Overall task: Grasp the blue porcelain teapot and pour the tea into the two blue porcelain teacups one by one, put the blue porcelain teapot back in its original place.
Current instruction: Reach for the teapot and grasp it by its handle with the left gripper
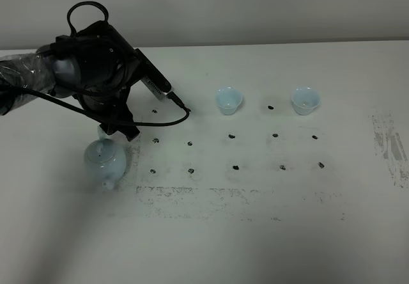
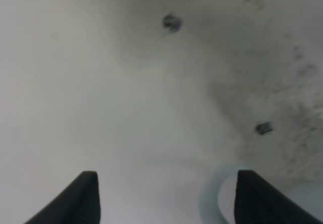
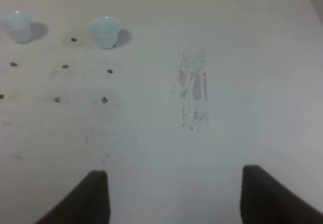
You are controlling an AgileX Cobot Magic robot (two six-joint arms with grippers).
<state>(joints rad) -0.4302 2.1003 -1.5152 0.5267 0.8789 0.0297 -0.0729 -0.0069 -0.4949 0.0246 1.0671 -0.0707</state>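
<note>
The left claw point(image 2: 167, 174) stands half open over the blue porcelain teapot point(image 1: 105, 162) at the exterior view's left on the worktop point(image 1: 255, 233). Its loop handle point(image 2: 208, 201) lies between the fingers point(image 2: 252, 196), nearer one. The spout point(image 1: 110, 183) points toward the frame's bottom.

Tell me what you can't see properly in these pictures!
Tea inside the blue porcelain teapot: the high view shows only its outside.
Its handle: under the arm in the high view; blurred and cut off by the edge in the left wrist view.
Left gripper: partly covered by its arm in the high view.
Inside the two teacups: too small wherever they show.
Right gripper: outside the high view; only fingertips show in its wrist view.
</note>
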